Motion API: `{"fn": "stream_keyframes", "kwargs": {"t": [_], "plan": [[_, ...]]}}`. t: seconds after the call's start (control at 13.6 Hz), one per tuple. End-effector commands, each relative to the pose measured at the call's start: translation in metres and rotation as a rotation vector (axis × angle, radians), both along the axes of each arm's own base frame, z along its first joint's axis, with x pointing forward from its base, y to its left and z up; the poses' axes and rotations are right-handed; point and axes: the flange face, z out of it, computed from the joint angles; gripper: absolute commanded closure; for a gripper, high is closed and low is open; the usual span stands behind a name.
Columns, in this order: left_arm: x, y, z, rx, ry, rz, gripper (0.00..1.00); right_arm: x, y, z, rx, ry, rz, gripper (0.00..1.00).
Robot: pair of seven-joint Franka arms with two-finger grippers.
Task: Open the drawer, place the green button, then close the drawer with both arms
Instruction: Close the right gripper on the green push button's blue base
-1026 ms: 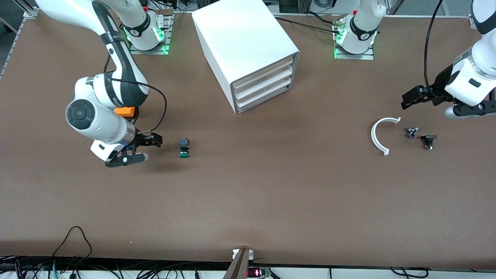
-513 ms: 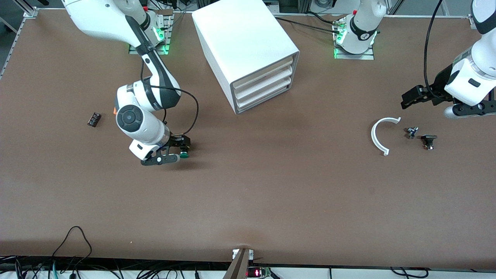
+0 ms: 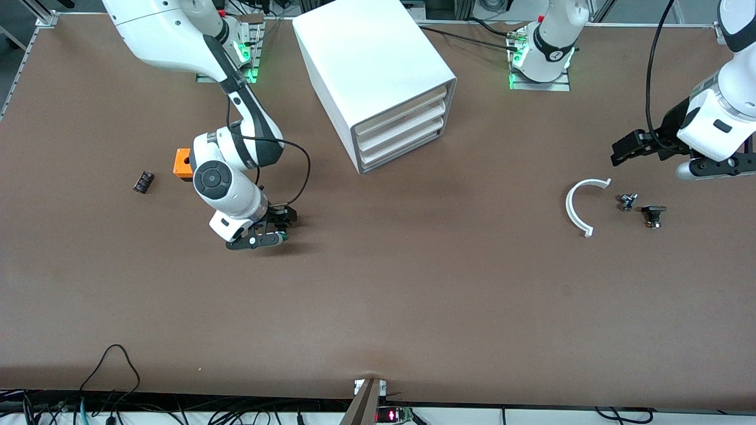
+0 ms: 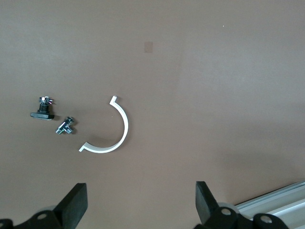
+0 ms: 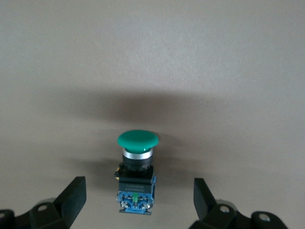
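- Button (image 3: 283, 235), front view: it sits on the brown table (image 3: 413, 307) at about 9 o'clock from the table's middle, between my right gripper's (image 3: 284, 227) spread fingers; nothing is gripped.
- The drawer (image 3: 401, 150) is the lowest of three in the white cabinet (image 3: 366, 59) at 12 o'clock, and it is pushed in flush.
- An orange cube (image 3: 182, 163) and a small black part (image 3: 143, 181) lie at 10 o'clock of the button, toward the right arm's end.
- My left gripper (image 3: 620, 152) waits at 3 o'clock, fingers wide and empty, over bare table just above a white arc (image 3: 576, 206), a small metal part (image 3: 626, 202) and a black piece (image 3: 653, 215).
- Loose cables (image 3: 112, 366) trail along the table's near edge at 7 o'clock, and green lights glow at both arm bases.
- Left wrist view: my left gripper (image 4: 140, 206) is spread wide with nothing between its fingers; the arc (image 4: 119, 138), metal part (image 4: 64, 126) and black piece (image 4: 44, 109) lie on the matte brown top, and the white cabinet's drawer front shows at the lower right corner.
- Right wrist view: the button (image 5: 137, 167) lies on its side, green cap pointing away from my right gripper (image 5: 138, 200), its dark body between the fingers (image 5: 74, 195), which stand clear of it.
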Motion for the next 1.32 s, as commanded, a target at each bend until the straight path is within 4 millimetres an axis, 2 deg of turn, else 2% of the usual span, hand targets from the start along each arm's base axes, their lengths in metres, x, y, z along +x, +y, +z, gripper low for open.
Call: {"fn": "stream_keyframes", "kwargs": {"t": [0.0, 0.37, 0.95, 1.1, 1.17, 1.25], "plan": [[0.003, -0.001, 0.005, 0.027, 0.005, -0.015, 0.0, -0.01, 0.001, -0.005, 0.005, -0.019, -0.004, 0.0], [0.003, -0.001, 0.005, 0.027, 0.005, -0.015, 0.0, -0.025, 0.016, -0.014, 0.005, -0.017, -0.049, 0.02], [0.004, -0.001, 0.004, 0.03, 0.007, -0.02, 0.0, -0.028, 0.01, -0.033, -0.009, 0.006, -0.058, 0.07], [0.008, -0.002, 0.012, 0.028, -0.01, -0.024, 0.0, -0.028, 0.01, -0.035, -0.008, 0.007, -0.059, 0.23], [0.01, -0.002, 0.013, 0.025, -0.012, -0.024, 0.0, -0.027, 0.01, -0.033, -0.007, 0.005, -0.059, 0.35], [0.014, -0.004, 0.002, 0.027, 0.008, -0.023, 0.0, -0.025, 0.011, -0.031, -0.004, -0.001, -0.059, 0.52]]}}
